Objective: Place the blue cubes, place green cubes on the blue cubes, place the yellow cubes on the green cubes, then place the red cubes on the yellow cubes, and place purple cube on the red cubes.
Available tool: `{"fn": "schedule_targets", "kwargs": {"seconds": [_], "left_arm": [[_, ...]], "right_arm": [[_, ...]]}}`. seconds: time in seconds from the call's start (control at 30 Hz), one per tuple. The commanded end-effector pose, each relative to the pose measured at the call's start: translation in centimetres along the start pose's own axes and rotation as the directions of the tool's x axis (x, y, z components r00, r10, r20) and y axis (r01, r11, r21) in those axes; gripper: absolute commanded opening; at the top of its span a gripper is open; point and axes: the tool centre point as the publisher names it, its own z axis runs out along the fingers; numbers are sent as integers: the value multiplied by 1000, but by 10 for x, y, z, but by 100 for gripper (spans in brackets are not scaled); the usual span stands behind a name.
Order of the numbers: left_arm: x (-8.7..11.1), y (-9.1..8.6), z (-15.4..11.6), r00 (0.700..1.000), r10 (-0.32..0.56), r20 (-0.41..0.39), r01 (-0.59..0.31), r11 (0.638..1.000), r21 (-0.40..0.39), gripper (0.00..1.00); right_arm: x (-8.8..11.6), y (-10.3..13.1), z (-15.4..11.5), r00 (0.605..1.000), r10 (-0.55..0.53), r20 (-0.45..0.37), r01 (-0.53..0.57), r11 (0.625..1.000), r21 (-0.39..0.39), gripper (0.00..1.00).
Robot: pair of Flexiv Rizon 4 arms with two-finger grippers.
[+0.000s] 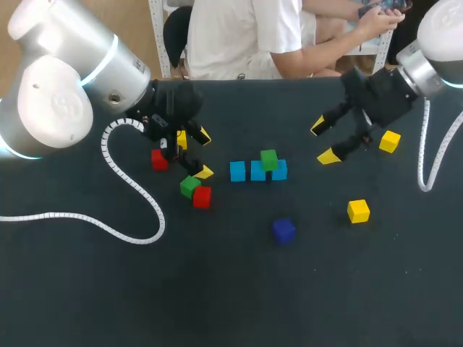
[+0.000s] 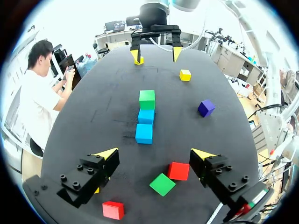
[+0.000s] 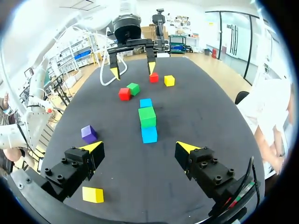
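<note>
Three blue cubes point(image 1: 237, 171) lie in a row at mid-table. A green cube point(image 1: 269, 160) rests on the row's right end, over the two right-hand ones. My left gripper point(image 1: 205, 154) hangs open to the left of the row; in its wrist view point(image 2: 154, 154) a second green cube point(image 2: 162, 184) and a red cube point(image 2: 178, 171) lie just under and between its fingers, untouched. Another red cube point(image 1: 159, 159) and a partly hidden yellow cube point(image 1: 181, 139) sit by the left gripper. My right gripper point(image 1: 323, 142) is open and empty right of the row.
A yellow cube point(image 1: 390, 141) lies to the right of the right gripper's fingers and another yellow cube point(image 1: 358, 210) in front of it. The purple cube point(image 1: 283, 230) sits alone in front of the blue row. The left arm's white cable point(image 1: 134, 186) loops over the table's left part.
</note>
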Motion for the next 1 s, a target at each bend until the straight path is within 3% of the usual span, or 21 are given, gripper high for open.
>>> {"fn": "schedule_targets", "kwargs": {"seconds": [0.03,0.1,0.17,0.27,0.43,0.57,0.7,1.0], "left_arm": [[1,2,0,1000,3,2,-3,1000,4,100],[1,2,0,1000,3,2,-3,1000,4,100],[-7,1,-4,992,79,-95,-82,996,-29,100],[-13,-1,-9,976,169,-139,-174,985,-22,100],[-3,-6,-15,948,245,-204,-248,969,13,100],[10,-8,-15,917,279,-284,-260,960,102,100],[29,-7,-18,919,255,-302,-214,963,162,100],[59,-3,-12,905,237,-354,-179,966,189,100]], "right_arm": [[0,-1,0,1000,0,2,0,1000,-2,100],[0,-1,0,1000,0,2,0,1000,-2,100],[0,-1,0,1000,0,2,0,1000,-2,100],[0,-1,0,1000,0,2,0,1000,-2,100],[0,-1,0,1000,0,2,0,1000,-2,100],[0,-1,0,1000,0,2,0,1000,-2,100],[0,-1,0,1000,0,2,0,1000,-2,100],[0,-1,0,1000,0,2,0,1000,-2,100]]}}
